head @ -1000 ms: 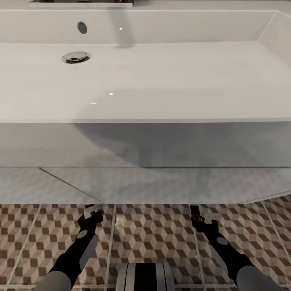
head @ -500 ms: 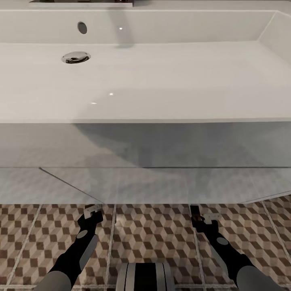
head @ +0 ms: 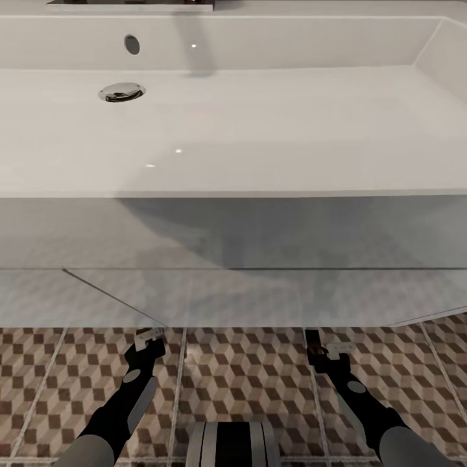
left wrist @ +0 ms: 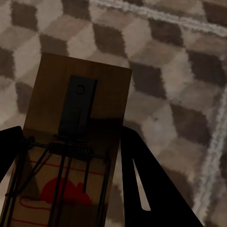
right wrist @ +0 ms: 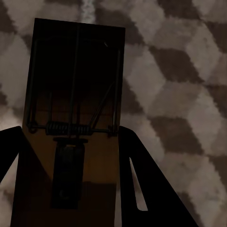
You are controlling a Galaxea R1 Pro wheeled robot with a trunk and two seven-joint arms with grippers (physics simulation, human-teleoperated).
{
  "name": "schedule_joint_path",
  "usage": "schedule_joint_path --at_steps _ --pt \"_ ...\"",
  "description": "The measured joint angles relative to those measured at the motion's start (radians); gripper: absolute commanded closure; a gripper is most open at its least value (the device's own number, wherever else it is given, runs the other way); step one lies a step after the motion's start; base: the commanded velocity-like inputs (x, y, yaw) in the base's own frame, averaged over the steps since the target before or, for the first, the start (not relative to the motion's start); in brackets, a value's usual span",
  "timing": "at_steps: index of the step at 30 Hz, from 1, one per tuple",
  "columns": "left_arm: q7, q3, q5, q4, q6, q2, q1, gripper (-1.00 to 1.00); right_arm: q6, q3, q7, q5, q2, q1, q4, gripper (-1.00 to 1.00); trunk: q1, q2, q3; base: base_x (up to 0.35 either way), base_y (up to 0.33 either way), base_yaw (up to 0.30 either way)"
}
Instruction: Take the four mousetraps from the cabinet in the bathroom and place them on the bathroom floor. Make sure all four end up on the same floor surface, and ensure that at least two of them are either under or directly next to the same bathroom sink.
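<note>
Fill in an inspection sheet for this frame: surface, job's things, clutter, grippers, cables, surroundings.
Surface: cube-patterned brown, beige and cream tiled floor, pale grout lines.
Job's things: one tan wooden mousetrap with red mark between the left gripper's fingers; a second, shadowed wooden mousetrap between the right gripper's fingers.
Clutter: nothing seen.
Grippers: left gripper and right gripper low over the tiles, each shut on its trap.
Cables: nothing seen.
Surroundings: wide white rectangular sink with round chrome drain.

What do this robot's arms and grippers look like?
Both arms have grey upper segments and glossy black forearms with a small grey oval patch near the wrist. The left gripper and right gripper are black with a whitish piece on each one's body; in the wrist views their fingers show as black tapered wedges.
</note>
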Motion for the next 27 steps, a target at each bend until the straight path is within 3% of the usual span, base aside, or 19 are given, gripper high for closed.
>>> schedule_joint_path --at_steps 27 --pt "0.000 0.001 -0.002 0.000 0.006 0.003 0.000 1.00 0.000 -0.001 0.000 -0.001 0.000 0.000 0.000 1.00 0.000 0.000 0.000 0.000 0.000 0.000"
